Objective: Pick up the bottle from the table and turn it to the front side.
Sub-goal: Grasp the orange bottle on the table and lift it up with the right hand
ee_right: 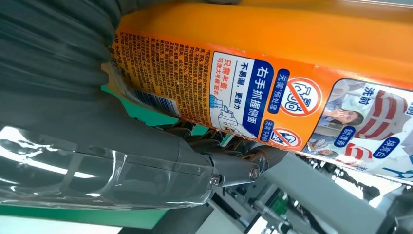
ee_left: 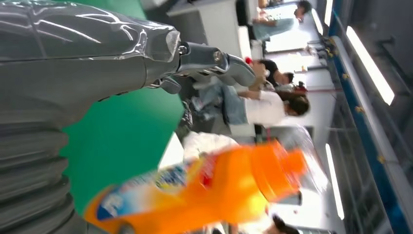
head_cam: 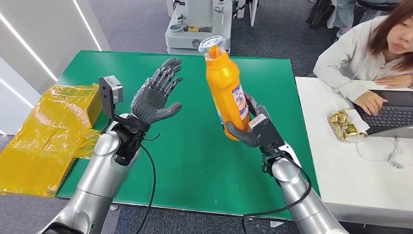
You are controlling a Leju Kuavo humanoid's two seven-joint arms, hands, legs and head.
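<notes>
An orange bottle (head_cam: 225,87) with a clear cap is lifted above the green table (head_cam: 195,156), nearly upright, tilted slightly. My right hand (head_cam: 255,127) grips it around its lower part. The right wrist view gives a close look at the bottle's printed label (ee_right: 253,92) with instructions and warning icons, my fingers (ee_right: 146,156) wrapped beneath it. My left hand (head_cam: 157,95) is raised to the left of the bottle, fingers spread, palm facing it and holding nothing. In the left wrist view the bottle (ee_left: 204,187) appears blurred past my fingers (ee_left: 214,61).
A yellow wrapped box (head_cam: 53,131) lies at the table's left edge. A person (head_cam: 370,53) sits at a white desk (head_cam: 350,180) to the right with a laptop (head_cam: 389,112) and a gold wrapper (head_cam: 346,124). A machine base (head_cam: 197,24) stands behind the table.
</notes>
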